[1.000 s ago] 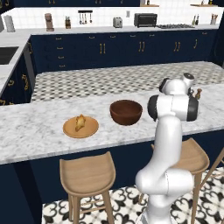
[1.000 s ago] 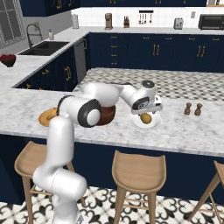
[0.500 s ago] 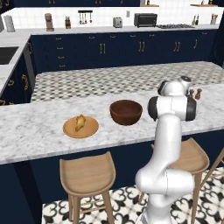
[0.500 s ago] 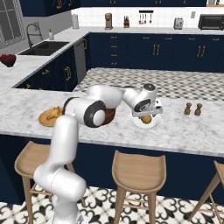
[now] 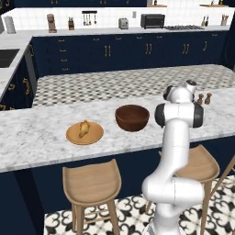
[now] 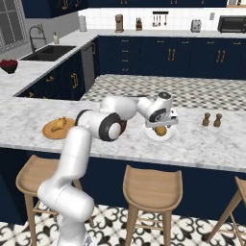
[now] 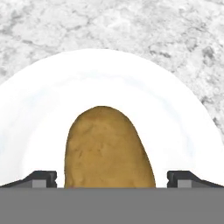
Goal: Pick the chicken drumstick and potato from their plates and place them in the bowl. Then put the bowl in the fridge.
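Marble counter (image 5: 41,133) with 2 plates (image 5: 84,133) (image 6: 158,134), bowl (image 5: 132,117), shakers (image 6: 212,119)

Left base view. A marble island counter (image 5: 41,133) crosses the middle of the frame. Left of centre on it lies the tan wooden plate (image 5: 85,134), with the chicken drumstick (image 5: 83,128) resting on it. Just right of the plate, apart from it, stands the dark wooden bowl (image 5: 132,117). The white arm (image 5: 176,137) rises from the lower right and bends over the counter right of the bowl, hiding what lies behind it. Two small shakers (image 5: 204,98) stand at the right edge of the arm's upper joint. Two wooden stools (image 5: 92,186) stand before the counter at the bottom. Navy cabinets (image 5: 114,53) line the upper frame, with a toaster oven (image 5: 153,20) on the far worktop.
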